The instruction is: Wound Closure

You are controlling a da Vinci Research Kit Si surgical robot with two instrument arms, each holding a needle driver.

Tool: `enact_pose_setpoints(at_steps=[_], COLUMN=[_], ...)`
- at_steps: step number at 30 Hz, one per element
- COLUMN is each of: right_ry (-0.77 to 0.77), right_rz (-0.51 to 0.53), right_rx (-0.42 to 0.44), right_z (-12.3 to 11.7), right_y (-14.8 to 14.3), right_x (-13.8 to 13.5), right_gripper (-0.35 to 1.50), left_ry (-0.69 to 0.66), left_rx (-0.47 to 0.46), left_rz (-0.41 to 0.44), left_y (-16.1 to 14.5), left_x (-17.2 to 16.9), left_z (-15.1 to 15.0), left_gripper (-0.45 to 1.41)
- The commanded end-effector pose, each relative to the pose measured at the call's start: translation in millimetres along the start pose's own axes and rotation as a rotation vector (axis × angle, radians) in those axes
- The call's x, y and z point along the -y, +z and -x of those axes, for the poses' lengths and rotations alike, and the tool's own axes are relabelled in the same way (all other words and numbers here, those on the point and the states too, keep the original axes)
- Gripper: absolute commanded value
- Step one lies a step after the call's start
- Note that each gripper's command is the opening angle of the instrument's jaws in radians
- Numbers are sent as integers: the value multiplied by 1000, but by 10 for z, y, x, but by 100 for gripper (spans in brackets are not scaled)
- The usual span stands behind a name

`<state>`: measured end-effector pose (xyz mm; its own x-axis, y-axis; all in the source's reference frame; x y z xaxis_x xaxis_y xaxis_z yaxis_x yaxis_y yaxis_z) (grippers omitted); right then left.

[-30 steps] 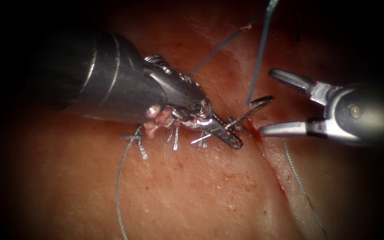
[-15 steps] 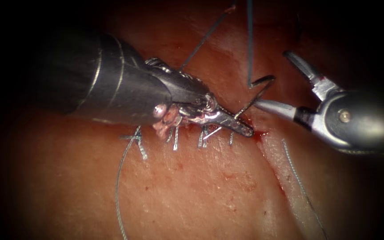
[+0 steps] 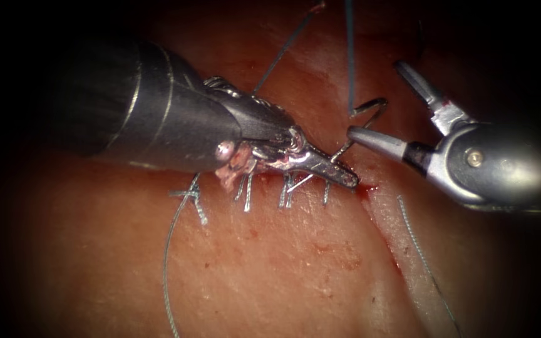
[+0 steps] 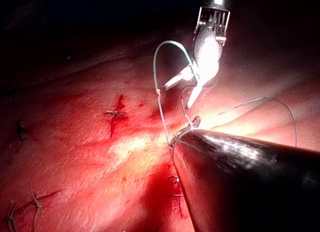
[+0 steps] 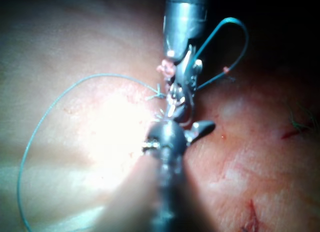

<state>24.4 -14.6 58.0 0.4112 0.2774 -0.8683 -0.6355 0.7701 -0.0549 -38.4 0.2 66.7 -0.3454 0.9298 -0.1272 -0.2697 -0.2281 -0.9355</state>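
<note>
My left tool (image 3: pixel 342 178) reaches in from the left, and its jaws are shut on the curved needle (image 3: pixel 380 106) near mid-curve, just above the stitched line of the cut (image 3: pixel 380 206). The needle rises to the right, free of the tissue (image 3: pixel 270 263), with its tail end hooked over. From that end the thread (image 3: pixel 349 56) runs straight up. My right tool (image 3: pixel 375 100) stands open with nothing held, its lower jaw against the needle's upper part and its upper jaw raised. In the left wrist view the right tool (image 4: pixel 185 90) hangs open beside a thread loop (image 4: pixel 167 46).
Several finished stitches (image 3: pixel 245 191) cross the cut under the left tool, with a knot (image 3: pixel 194 199) and a long tail (image 3: pixel 167 269) at the left. A loose thread (image 3: pixel 421 250) lies along the open cut lower right. Red fluid (image 3: pixel 364 191) marks the cut's edge.
My right tool has risen and moved left, bringing its lower jaw up against the needle while staying open. The left tool with the needle shifted slightly right and up.
</note>
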Motion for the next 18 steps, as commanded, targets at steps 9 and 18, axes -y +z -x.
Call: enact_pose_setpoints(at_steps=[9,18], right_ry=[-7,-16], right_rz=[-7,-7], right_rx=[-5,-7], right_z=[-5,-8], right_y=[11,11], right_x=[14,13], right_gripper=[86,27], left_ry=[11,23], left_rx=[-1,-2], left_rz=[0,-1], left_y=[7,7], left_x=[4,4], left_z=[-2,-1], left_gripper=[-45,-45])
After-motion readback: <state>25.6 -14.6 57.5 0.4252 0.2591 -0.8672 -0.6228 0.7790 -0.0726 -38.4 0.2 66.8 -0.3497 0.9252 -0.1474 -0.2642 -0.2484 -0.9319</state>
